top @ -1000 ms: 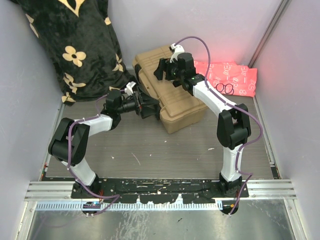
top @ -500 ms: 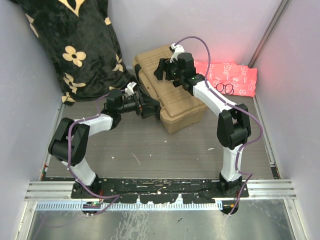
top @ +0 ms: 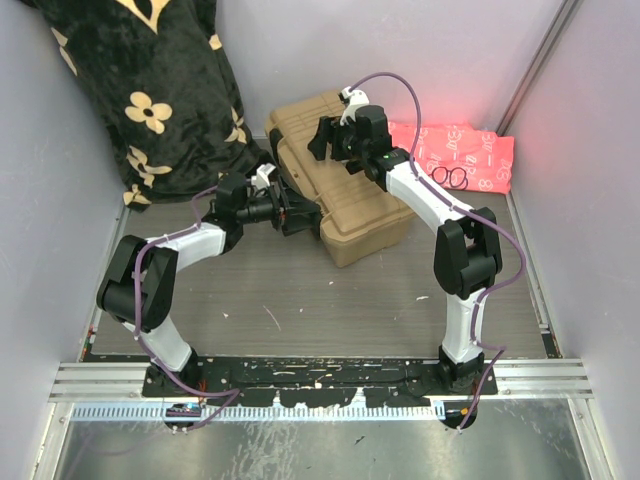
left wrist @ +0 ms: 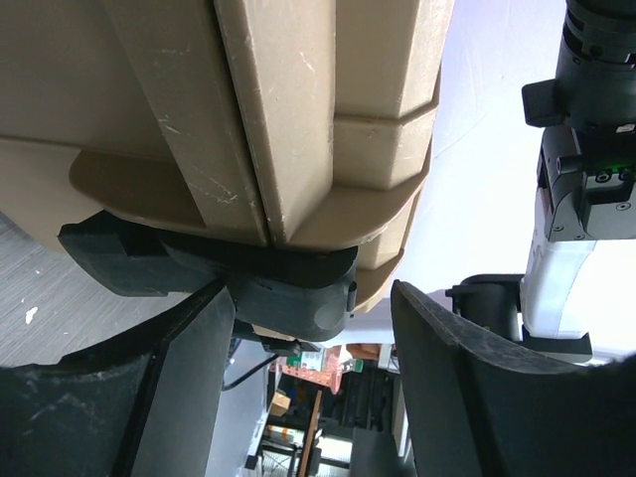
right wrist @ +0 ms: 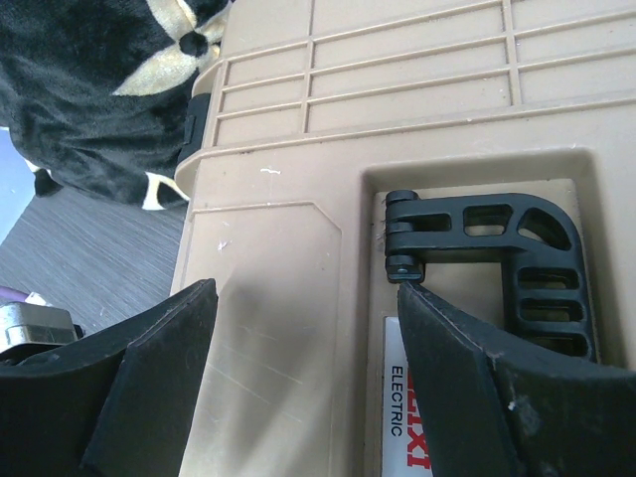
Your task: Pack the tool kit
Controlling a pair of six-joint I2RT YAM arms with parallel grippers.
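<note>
Nearest the arm bases, the grey table (top: 330, 300) gives both arms open room to swing, and no pliers or screwdrivers show on it. Further in, the left gripper (left wrist: 313, 298) reaches sideways at the near-left end of the toolbox (top: 360, 225). Its jaws are apart and hold nothing. The black latch (left wrist: 199, 263) sits at the seam between lid and base, just above the left finger and touching or nearly touching it. That position suggests the arm is lining up to snap the latch shut, so the work seems to be at the fastening stage.

The toolbox lies askew in the middle of the table with its lid down. Its near corner points toward the bases, and its far end is close to the back wall (top: 420, 50).

The right gripper (right wrist: 303, 298) hangs over the lid with fingers spread and nothing between them, just beside the black handle (right wrist: 507, 258) folded flat in its recess. It is probably there to hold the lid down. I cannot tell whether its fingertips touch the lid.

Room is tighter at the back. The black flowered blanket (top: 150, 90) crowds the box's left far side, close behind the left arm. The pink cloth (top: 465, 155) lies by the right far corner, just behind the right arm.
</note>
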